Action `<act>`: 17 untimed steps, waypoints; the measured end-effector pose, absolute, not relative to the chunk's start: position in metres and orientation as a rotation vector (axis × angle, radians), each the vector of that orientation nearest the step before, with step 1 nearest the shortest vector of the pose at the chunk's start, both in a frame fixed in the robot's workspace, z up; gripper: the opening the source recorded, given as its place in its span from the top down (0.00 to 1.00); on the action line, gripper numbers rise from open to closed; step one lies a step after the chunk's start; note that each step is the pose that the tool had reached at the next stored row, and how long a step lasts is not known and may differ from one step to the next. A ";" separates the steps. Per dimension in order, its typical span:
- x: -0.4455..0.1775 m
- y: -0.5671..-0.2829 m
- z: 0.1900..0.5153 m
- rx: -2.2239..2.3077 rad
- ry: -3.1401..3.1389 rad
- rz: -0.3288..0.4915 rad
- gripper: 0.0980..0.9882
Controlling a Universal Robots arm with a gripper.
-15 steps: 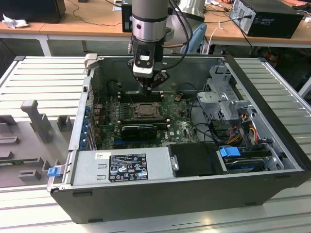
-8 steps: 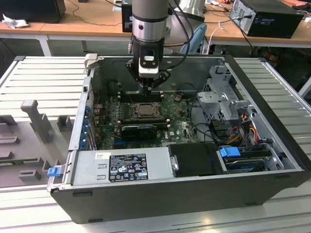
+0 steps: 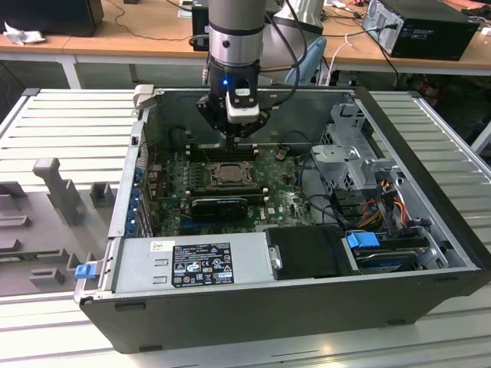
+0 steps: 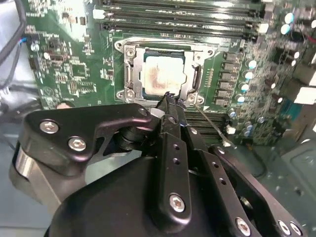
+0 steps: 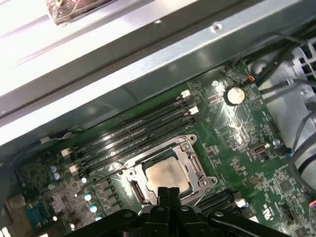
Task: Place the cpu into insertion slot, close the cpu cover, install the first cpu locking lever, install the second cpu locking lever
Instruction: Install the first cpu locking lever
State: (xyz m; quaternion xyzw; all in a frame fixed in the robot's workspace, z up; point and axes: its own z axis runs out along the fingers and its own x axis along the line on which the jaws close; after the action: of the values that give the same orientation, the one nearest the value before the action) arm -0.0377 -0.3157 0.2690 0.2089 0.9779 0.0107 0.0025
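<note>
The cpu (image 4: 160,74) shows its pale silver face in the insertion slot (image 3: 215,177) on the green board. The cpu cover (image 4: 163,50), a silver frame, lies flat around the chip, which also appears in the first wrist view (image 5: 167,174). My gripper (image 4: 170,98) hangs just above the socket's edge, near one corner, with its black fingers pressed together and nothing seen between them. In the exterior view the gripper (image 3: 238,136) is over the far side of the socket. A thin metal lever rod (image 4: 210,123) slants away from the socket corner beside the fingertips.
Long black memory slots (image 4: 182,24) run along one side of the socket. A black expansion card (image 3: 220,207) lies on the near side, then the power supply (image 3: 192,264). A drive cage (image 3: 353,153) and cables stand at the exterior view's right. The case walls (image 3: 130,176) enclose the board.
</note>
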 end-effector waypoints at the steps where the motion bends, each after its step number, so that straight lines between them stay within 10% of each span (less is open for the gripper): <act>1: -0.038 -0.316 0.269 0.628 3.073 0.034 0.99; 17: -0.038 -0.316 0.268 0.019 3.141 0.034 0.99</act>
State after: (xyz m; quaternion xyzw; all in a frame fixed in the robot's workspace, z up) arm -0.0379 -0.3157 0.2679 0.0059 0.9999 0.0110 0.0003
